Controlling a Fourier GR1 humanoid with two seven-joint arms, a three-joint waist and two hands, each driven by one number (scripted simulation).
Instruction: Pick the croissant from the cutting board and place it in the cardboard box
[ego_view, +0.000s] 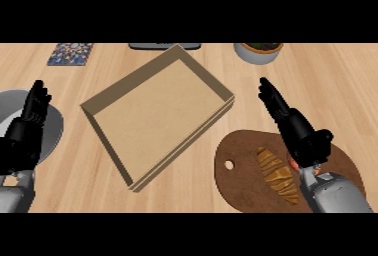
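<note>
Croissant (277, 174) on cutting board (242, 186), cardboard box (156, 119) beside, right hand (301, 136), left hand (26, 126), fingers straight

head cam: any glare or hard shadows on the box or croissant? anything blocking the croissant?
Head view: even light, no glare on the box or counter, only darker shading on the box's walls. Head view: the right hand and forearm hide part of the board, not the croissant, and the board is cut by the lower edge.
</note>
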